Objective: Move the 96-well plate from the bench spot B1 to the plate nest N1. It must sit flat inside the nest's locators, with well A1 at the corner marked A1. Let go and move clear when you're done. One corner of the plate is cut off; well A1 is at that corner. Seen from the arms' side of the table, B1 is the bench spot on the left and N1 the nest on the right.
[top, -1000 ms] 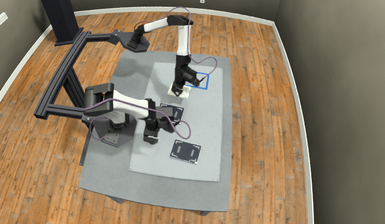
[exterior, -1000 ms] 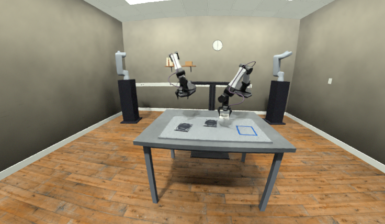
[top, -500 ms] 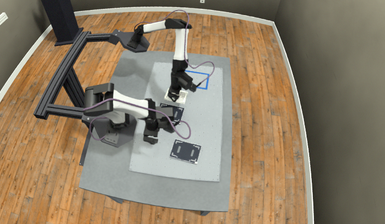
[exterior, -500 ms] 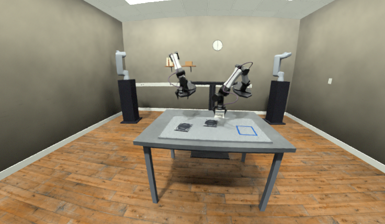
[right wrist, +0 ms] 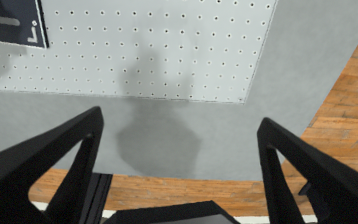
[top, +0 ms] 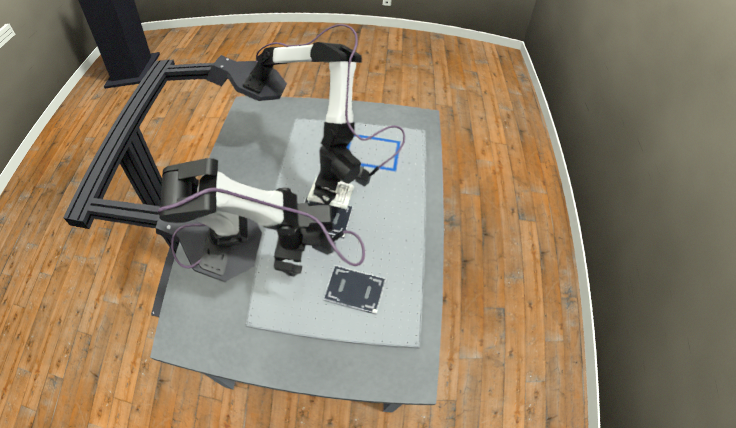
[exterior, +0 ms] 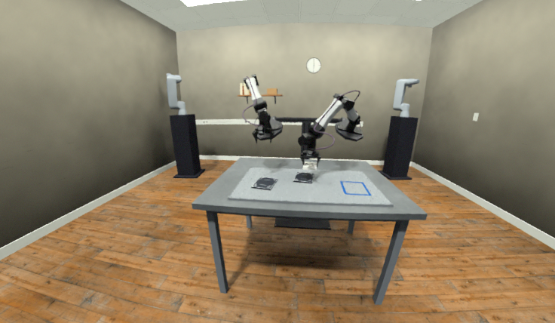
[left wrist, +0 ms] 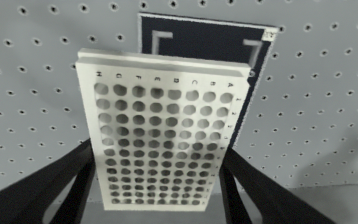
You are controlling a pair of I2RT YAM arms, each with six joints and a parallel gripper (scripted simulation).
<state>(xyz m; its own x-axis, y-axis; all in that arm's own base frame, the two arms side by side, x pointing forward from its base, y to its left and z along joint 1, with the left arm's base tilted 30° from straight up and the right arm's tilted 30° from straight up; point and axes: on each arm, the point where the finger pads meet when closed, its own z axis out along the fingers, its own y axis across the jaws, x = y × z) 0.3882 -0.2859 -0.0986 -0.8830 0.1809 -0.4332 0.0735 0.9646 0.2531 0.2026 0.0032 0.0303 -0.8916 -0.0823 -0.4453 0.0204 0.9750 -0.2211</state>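
Note:
The white 96-well plate (top: pixel 343 194) (exterior: pixel 310 165) (left wrist: pixel 165 77) is held above the board, partly over the middle nest in the left wrist view. Its cut corner, by A1, is at that view's upper right. My left gripper (exterior: pixel 310 161) (left wrist: pixel 160 145) is shut on the plate's sides. N1, the dark nest at the right from the arms' side (top: pixel 354 288) (exterior: pixel 265 183), holds nothing. B1, the blue outline (top: pixel 397 156) (exterior: pixel 355 195), has no plate in it. My right gripper (top: pixel 289 265) (exterior: pixel 263 139) (right wrist: pixel 181 119) is open and empty, high near the arms' side.
A second dark nest (top: pixel 340 219) (exterior: pixel 303 177) (left wrist: pixel 200 42) (right wrist: pixel 10 32) lies between B1 and N1, with a pale label at its upper right in the left wrist view. My two arms are close together near it. The perforated board (top: pixel 402 239) carries both nests.

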